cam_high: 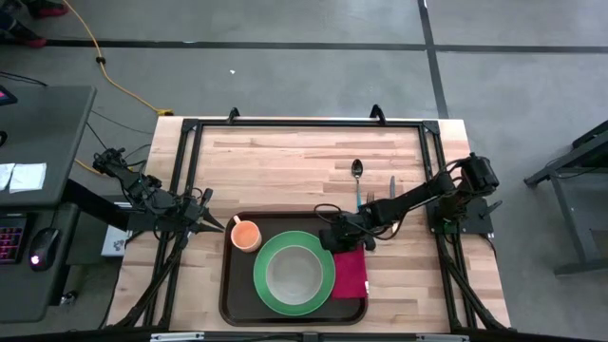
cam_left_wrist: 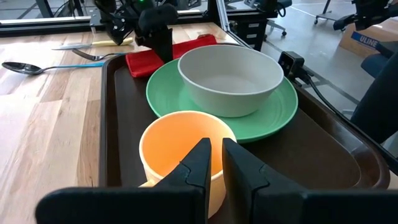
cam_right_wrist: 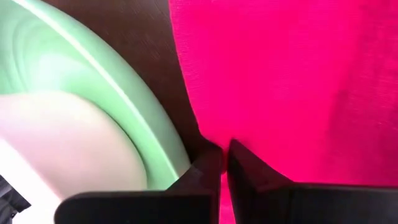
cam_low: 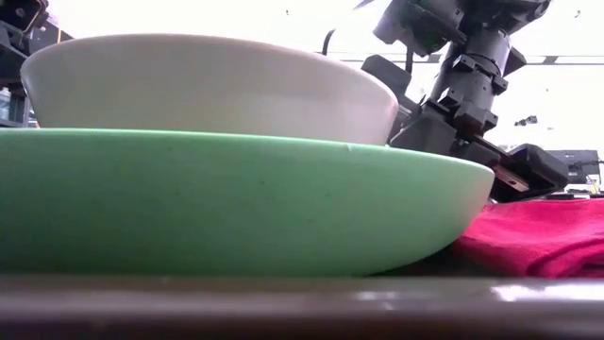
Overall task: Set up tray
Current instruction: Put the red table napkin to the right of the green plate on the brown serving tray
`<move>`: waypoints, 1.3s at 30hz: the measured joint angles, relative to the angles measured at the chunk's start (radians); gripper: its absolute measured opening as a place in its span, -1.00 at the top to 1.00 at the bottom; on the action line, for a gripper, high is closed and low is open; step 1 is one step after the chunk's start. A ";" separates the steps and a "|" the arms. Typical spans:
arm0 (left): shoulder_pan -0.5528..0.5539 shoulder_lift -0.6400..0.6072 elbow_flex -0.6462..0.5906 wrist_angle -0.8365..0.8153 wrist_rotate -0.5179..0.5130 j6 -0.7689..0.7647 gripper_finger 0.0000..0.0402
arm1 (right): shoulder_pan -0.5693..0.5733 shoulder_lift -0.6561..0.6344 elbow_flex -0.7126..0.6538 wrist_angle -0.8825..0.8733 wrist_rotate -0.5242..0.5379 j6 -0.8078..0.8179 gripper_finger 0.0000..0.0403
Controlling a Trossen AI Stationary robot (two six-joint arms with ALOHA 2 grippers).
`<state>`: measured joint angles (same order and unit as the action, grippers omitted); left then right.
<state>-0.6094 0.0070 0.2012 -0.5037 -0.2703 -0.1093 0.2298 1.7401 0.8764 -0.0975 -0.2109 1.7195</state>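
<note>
tray (cam_high: pixel 230 294) on the worktop's near edge | risk: we judge the right gripper (cam_high: pixel 340 239), shut on the red napkin (cam_high: pixel 350 274) at the tray's right rim, may drag it askew | holds green plate (cam_high: pixel 323 285) with empty bowl (cam_high: pixel 293 274), orange cup (cam_high: pixel 246 235) | left gripper (cam_high: pixel 220 226) narrowly parted, empty, beside cup

Glossy green plate (cam_left_wrist: pixel 273 115), red cloth napkin (cam_right_wrist: pixel 298 81), wood table (cam_high: pixel 285 161)
</note>
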 joint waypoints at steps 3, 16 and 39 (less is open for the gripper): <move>0.000 0.000 0.000 0.000 0.000 0.000 0.64 | 0.000 0.000 0.000 0.000 0.000 0.000 1.00; 0.000 0.000 0.000 0.000 0.000 0.000 0.64 | 0.000 0.000 0.000 0.005 0.011 0.035 0.88; 0.000 0.000 0.000 0.000 0.000 0.000 0.64 | -0.001 0.000 0.000 0.021 0.014 0.056 0.84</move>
<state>-0.6094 0.0067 0.2012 -0.5037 -0.2703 -0.1093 0.2291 1.7402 0.8761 -0.0766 -0.1967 1.7755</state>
